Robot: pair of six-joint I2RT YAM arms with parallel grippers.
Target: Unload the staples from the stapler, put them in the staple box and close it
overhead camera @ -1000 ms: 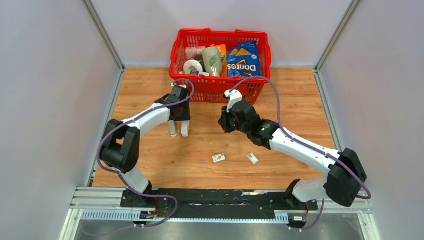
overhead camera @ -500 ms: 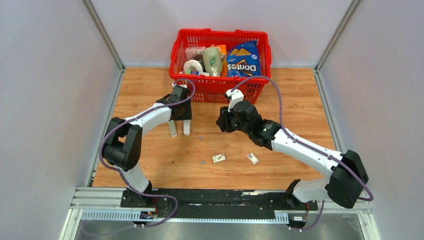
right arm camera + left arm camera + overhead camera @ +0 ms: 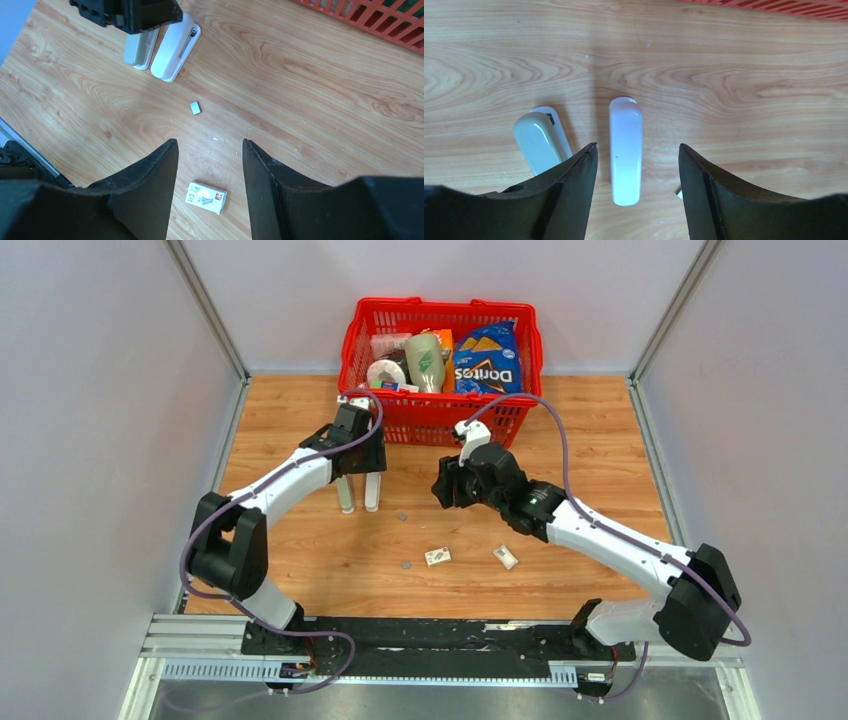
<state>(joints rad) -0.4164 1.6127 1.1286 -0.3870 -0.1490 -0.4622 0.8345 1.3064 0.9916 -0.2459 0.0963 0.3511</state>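
**Fig.** Left gripper, fingers spread wide and holding nothing, poised over the white stapler, which lies flat on the wooden table between them. A grey-green stapler lies just beside it, partly under one finger. Right gripper, likewise open and empty, hovers above a small grey piece, probably a staple strip, and a small staple box. The white stapler is probably rigid and moderately heavy, with a smooth shell liable to slip; hold it across its narrow sides near mid-length. The red basket stands near on the far side; open table lies toward the arm bases.
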